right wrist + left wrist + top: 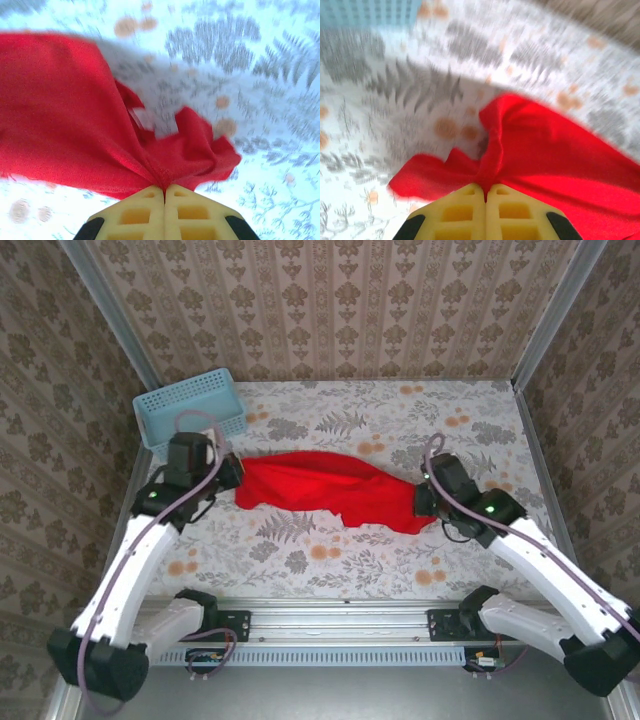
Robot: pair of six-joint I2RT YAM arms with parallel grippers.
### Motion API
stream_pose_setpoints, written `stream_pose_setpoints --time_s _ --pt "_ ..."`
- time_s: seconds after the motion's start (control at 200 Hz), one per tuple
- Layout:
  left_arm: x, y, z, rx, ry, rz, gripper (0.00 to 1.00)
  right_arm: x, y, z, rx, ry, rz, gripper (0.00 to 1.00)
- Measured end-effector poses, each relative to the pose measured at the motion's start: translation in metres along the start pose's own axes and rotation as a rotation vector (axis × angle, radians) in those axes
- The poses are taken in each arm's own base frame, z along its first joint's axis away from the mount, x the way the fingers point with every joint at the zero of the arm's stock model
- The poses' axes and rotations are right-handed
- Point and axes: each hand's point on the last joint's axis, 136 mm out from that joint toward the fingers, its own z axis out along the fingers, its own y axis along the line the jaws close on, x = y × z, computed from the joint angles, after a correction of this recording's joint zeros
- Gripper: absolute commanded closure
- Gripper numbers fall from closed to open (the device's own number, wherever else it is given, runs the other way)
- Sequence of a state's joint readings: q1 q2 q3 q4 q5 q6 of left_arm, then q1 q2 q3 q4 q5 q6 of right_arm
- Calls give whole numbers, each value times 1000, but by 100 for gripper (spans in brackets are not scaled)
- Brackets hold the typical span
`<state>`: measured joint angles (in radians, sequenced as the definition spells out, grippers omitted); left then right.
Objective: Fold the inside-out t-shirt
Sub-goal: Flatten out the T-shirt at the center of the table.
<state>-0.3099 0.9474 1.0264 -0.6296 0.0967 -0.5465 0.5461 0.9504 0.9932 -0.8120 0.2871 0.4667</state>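
**Both grippers pinch the ends of the red t-shirt**

The left gripper (485, 187) has its yellow fingers (457, 212) pressed together, with a fold of red cloth caught between the tips. From that pinch the t-shirt (555, 165) spreads away to the right in the left wrist view. A smaller flap reaches out to the left over the flowered table (395, 115). This view is blurred, so finer detail of the cloth is hard to read.

The right gripper (164, 188) is closed too, its tips nipping a gathered bunch of the same cloth. In the right wrist view most of the shirt runs off to the left, and a short crumpled lobe sits to the right.

From above, the shirt is a long bunched band across the middle of the table. One end is at the left gripper and the other at the right. It sags wider toward the right end. Whether it is lifted clear of the table I cannot tell.

A light blue basket (190, 405) sits at the far left corner, just beyond the left arm's wrist and apart from the shirt. Patterned walls (330, 300) close in the table on three sides.
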Motion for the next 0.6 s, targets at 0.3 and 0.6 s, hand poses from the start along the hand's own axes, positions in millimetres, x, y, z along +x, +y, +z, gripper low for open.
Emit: stream_pose_setpoints --time_s 0.3,0.6 --pt "-73 -55 -120 189 -331 63 100 -83 -1 -115 -112 -303 5 100" --pt "-95 -95 -184 364 -437 118 100 -120 7 -206 -273 -467 -15 100"
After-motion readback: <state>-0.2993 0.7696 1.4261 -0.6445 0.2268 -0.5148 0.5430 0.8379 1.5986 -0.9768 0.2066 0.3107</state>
